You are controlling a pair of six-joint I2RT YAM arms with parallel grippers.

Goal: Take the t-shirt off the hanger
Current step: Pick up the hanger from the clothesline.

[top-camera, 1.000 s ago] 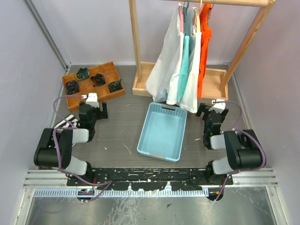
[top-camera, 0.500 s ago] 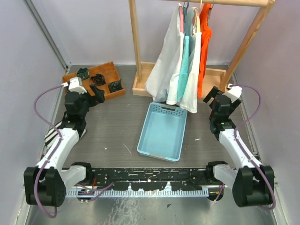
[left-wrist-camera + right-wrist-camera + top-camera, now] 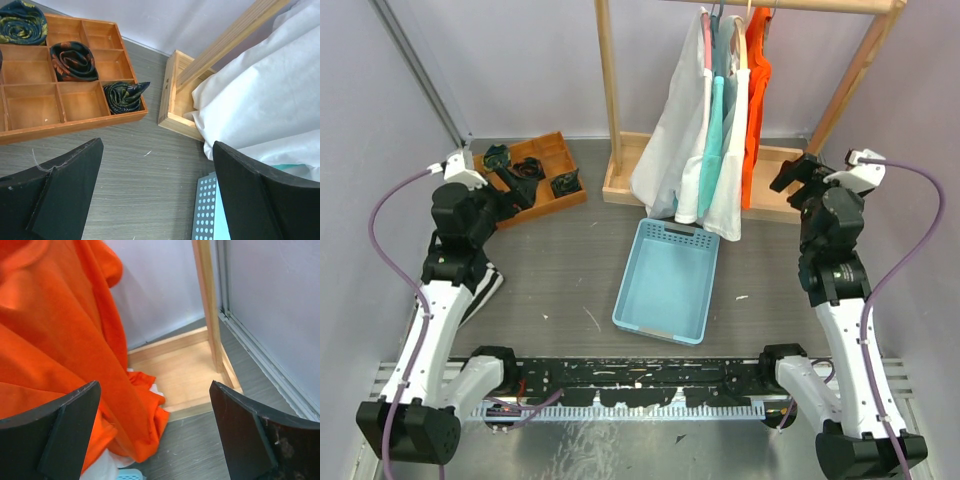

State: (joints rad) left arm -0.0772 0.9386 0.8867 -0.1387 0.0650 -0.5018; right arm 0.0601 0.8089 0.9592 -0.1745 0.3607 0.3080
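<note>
Two arms flank the rack (image 3: 611,90); the left end effector (image 3: 518,183) and right end effector (image 3: 790,182) are released and empty. Shirts (image 3: 670,140) hang on hangers (image 3: 752,10) from the rack. A shirt is probably best gripped near its shoulder while the hanger is steadied.

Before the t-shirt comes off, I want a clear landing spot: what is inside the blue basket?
Inside the blue basket, only its bare bottom shows. Hems of the white garments cover its far right corner, so that part cannot be checked.
</note>
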